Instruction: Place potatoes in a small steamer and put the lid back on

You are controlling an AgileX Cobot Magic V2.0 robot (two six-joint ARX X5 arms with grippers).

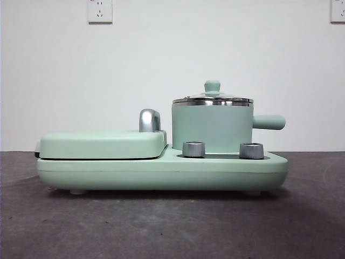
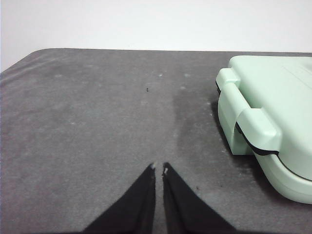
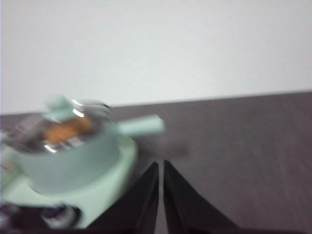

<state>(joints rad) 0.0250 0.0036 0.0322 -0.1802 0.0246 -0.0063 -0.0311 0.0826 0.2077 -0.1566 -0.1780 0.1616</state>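
Note:
The small mint-green steamer (image 1: 211, 127) stands on the right of the mint-green cooker base (image 1: 161, 170), its stubby handle (image 1: 268, 122) pointing right. The glass lid (image 1: 212, 98) with its green knob sits on the steamer. In the blurred right wrist view the orange-brown potato (image 3: 63, 131) shows through the lid (image 3: 61, 122), inside the steamer (image 3: 73, 158). My right gripper (image 3: 160, 163) is shut and empty, beside the steamer and clear of it. My left gripper (image 2: 159, 167) is shut and empty over the bare table, away from the cooker's end (image 2: 263, 122). Neither gripper shows in the front view.
The flat mint-green griddle cover (image 1: 102, 144) with a chrome handle (image 1: 149, 120) fills the cooker's left half. Two chrome dials (image 1: 194, 149) sit on the base in front of the steamer. The dark grey table (image 1: 161, 226) runs to a white wall with sockets (image 1: 99, 11).

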